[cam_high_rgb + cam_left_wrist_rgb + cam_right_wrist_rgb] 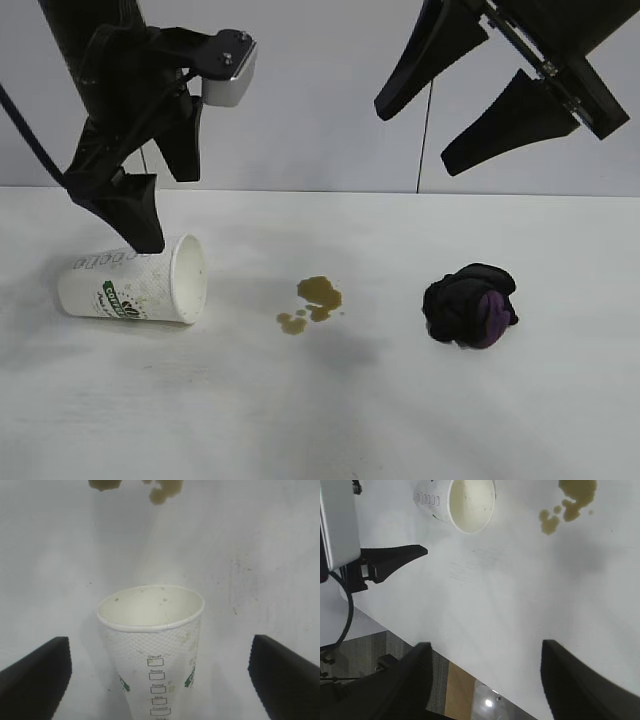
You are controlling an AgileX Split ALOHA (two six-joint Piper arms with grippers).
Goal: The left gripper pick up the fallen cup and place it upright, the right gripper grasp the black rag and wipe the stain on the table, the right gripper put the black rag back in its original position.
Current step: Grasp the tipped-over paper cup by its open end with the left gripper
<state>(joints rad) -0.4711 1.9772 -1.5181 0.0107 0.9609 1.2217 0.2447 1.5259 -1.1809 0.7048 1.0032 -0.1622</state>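
Cup (135, 285) lies sideways under our left gripper (160, 190), fingers apart; thin wall may crush or roll toward stain (312, 303). Right gripper (470, 100) high, fingers apart.

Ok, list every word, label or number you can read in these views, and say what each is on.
Cup: green logo lettering, partly hidden by the left gripper, too blurred to read.
Cup, grey lettering near its base: not legible.
Cup, left wrist view: column of checkboxes with tiny labels, too small to read.
Black rag, table, right gripper: no text.
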